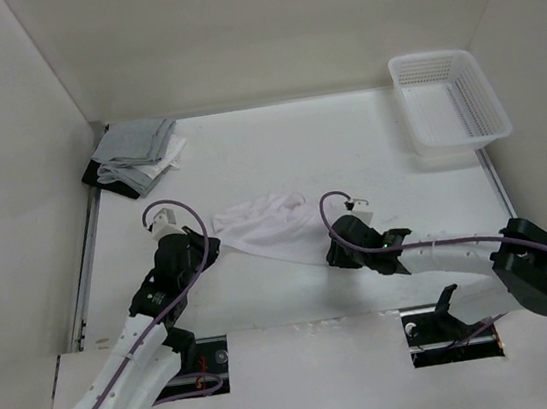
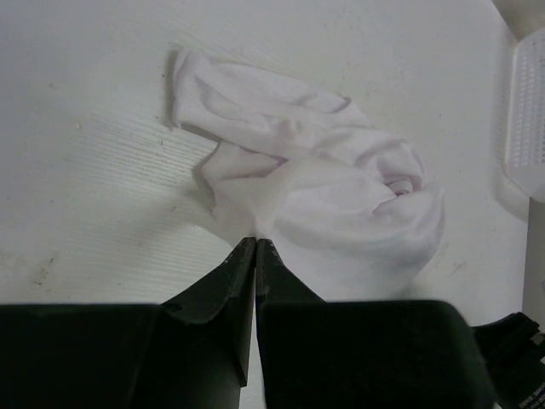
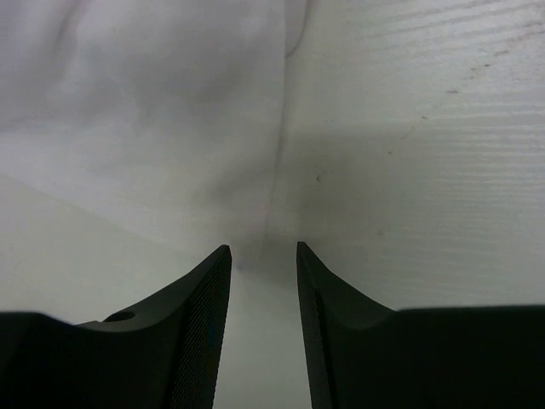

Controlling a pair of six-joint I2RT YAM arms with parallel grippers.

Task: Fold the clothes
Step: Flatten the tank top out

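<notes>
We see our left gripper (image 2: 255,243) clenched, tips touching the T-shirt's (image 1: 271,223) left hem; whether it nips cloth we cannot tell. The T-shirt lies crumpled at the middle of the desk (image 1: 277,154). Our right gripper (image 3: 262,249) stands released at its right edge

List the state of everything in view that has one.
Shirt: crumpled heap, unfolded.
Left gripper: shut, tips at the shirt's edge; grip unclear.
Right gripper: open, shirt edge just ahead.
Basket: upright, empty.
Cloths: folded, stacked on a black item.
</notes>
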